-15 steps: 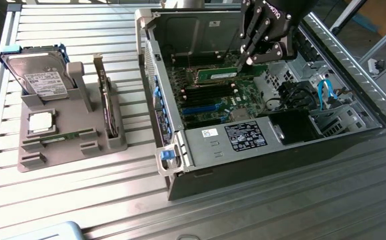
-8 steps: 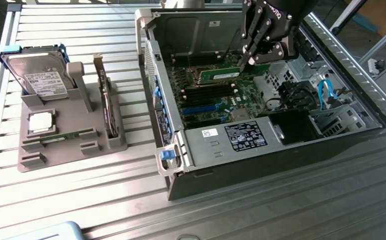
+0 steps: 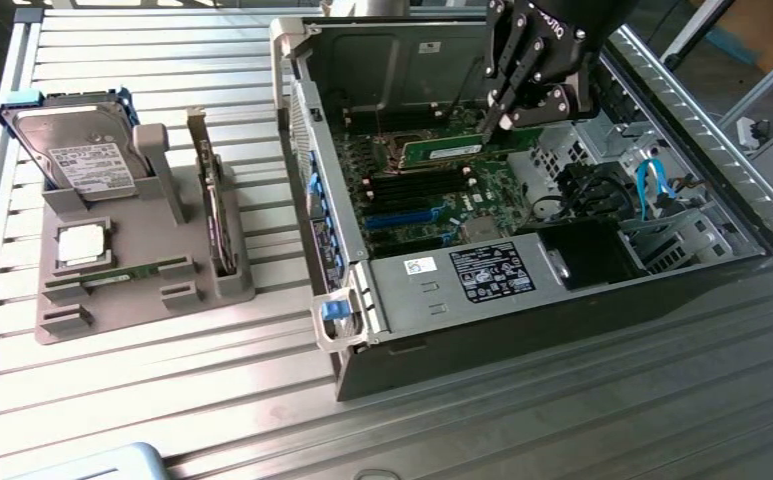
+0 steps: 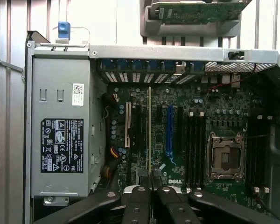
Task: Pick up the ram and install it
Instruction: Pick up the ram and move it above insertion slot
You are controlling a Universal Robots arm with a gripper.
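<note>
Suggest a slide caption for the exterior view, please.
The tool holds the ram over the motherboard inside the open computer case.

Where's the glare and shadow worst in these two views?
Exterior view: deep shadow in the computer case beside the power supply. Wrist view: the table is washed out white; the motherboard behind the ram in the gripper is evenly lit.

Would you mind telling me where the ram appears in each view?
Exterior view: the ram hangs in the gripper above the motherboard.
Wrist view: the ram is edge-on, a thin strip between the white slot and the blue slot.
Shared landmark: the power supply's black label.
</note>
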